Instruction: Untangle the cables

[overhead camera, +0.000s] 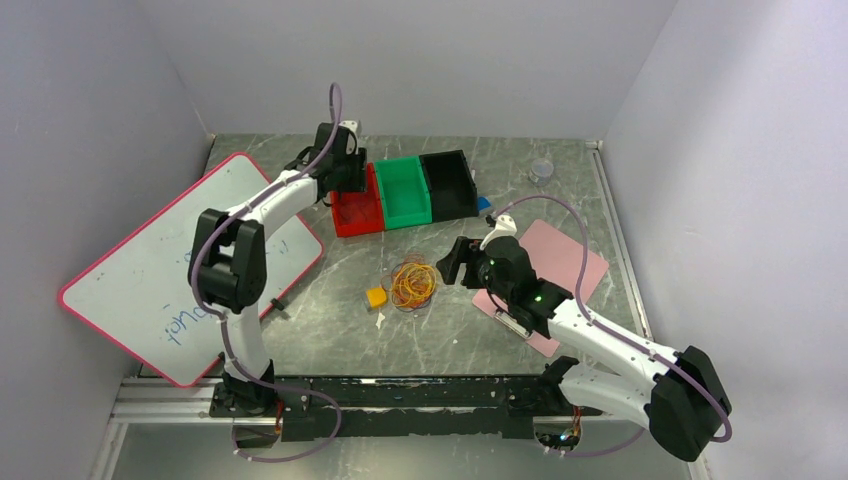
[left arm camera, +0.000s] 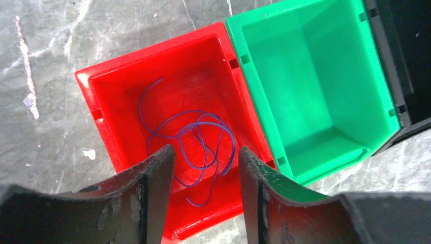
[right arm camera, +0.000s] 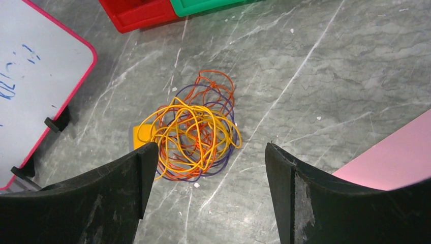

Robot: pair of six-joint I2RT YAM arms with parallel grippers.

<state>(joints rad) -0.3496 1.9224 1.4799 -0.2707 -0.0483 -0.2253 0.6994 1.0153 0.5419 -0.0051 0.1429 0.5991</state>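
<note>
The cables (overhead camera: 413, 283) lie as a tangle of yellow, orange and purple loops on the grey table, in the middle between the two arms. In the right wrist view the tangle (right arm camera: 195, 132) sits just ahead of my right gripper (right arm camera: 211, 152), whose fingers stand wide apart and hold nothing. That gripper (overhead camera: 455, 262) hovers just right of the tangle. Purple cables lie loose on the floor of the red bin (left arm camera: 152, 56). My left gripper (left arm camera: 206, 152) hangs over it, open and not touching the cables. In the top view that gripper (overhead camera: 345, 170) is above the red bin (overhead camera: 355, 213).
A green bin (overhead camera: 405, 195) and a black bin (overhead camera: 450, 185) stand in a row right of the red one. A yellow block (overhead camera: 376, 296) touches the tangle's left side. A pink-edged whiteboard (overhead camera: 170, 270) lies at the left, a pink sheet (overhead camera: 560, 260) under the right arm.
</note>
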